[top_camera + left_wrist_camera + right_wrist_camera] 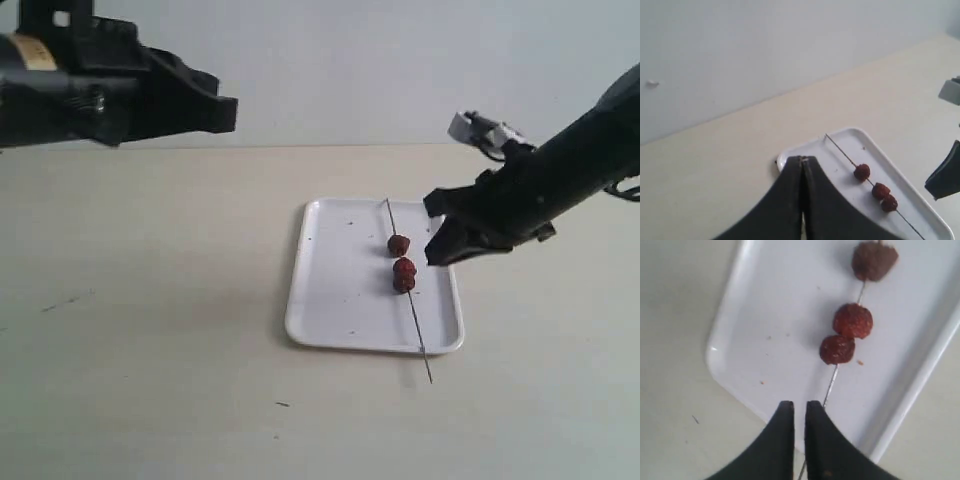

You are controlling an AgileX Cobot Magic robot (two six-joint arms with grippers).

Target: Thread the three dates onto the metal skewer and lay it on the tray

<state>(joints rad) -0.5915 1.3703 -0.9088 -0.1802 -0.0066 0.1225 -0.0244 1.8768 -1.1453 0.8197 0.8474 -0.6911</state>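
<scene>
right gripper (799,404) hovers tilted down, jaws barely ajar, empty. thin grey metal skewer (830,385) runs under its tips, three wrinkled red-brown dates (852,320) just ahead, on white rimmed tray (740,300). left gripper (804,159) raised well clear, pinched closed, empty.

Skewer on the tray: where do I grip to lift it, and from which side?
Grip the metal skewer on the bare stretch between the dates and the tip overhanging the tray rim, nearest the exterior camera. Come from above with jaws across the rod: it lies flat, and that stretch is free of fruit.
</scene>
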